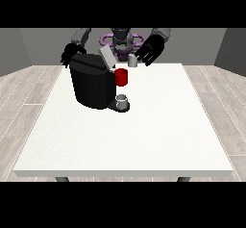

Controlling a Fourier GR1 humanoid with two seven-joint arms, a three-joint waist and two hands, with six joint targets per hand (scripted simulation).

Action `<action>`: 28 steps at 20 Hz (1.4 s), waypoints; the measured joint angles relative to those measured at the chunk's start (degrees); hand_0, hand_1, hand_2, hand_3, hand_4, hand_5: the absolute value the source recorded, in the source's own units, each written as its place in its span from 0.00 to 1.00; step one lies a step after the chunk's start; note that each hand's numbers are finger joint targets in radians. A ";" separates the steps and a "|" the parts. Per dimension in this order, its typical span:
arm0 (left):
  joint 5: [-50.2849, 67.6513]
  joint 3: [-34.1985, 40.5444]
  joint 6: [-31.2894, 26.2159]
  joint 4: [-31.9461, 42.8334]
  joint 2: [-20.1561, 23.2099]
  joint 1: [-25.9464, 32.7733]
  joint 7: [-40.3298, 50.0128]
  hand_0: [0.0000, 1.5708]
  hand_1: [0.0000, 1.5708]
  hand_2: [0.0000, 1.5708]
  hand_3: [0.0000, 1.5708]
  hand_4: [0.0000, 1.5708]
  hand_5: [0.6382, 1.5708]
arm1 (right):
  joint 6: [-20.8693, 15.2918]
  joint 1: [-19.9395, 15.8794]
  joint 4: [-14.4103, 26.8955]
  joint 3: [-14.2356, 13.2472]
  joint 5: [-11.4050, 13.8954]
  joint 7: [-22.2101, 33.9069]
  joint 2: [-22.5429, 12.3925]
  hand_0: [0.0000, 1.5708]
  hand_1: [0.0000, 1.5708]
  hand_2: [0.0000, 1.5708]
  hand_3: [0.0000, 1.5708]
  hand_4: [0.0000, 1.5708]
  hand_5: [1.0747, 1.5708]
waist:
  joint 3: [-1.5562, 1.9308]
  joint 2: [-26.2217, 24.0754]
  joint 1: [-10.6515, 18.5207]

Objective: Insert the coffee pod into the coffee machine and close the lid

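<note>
The black coffee machine (90,85) stands at the table's (144,140) far left part, blocking passage there. Its grey lid (107,57) tilts up and open. A red holder (121,77) juts from its right side above a grey cup (122,100). A small grey pod (133,60) is held in the robot's hand near the far edge. The table's right and near parts lie free.
</note>
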 measured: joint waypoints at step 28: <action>-3.18 -0.37 0.80 1.43 -2.79 -4.05 0.81 0.77 0.77 0.81 0.77 0.33 1.00 | -1.51 -1.26 -1.27 -1.90 -0.05 -0.72 -0.62 0.00 0.00 0.00 0.00 0.33 1.00 | 0.01 3.90 -1.43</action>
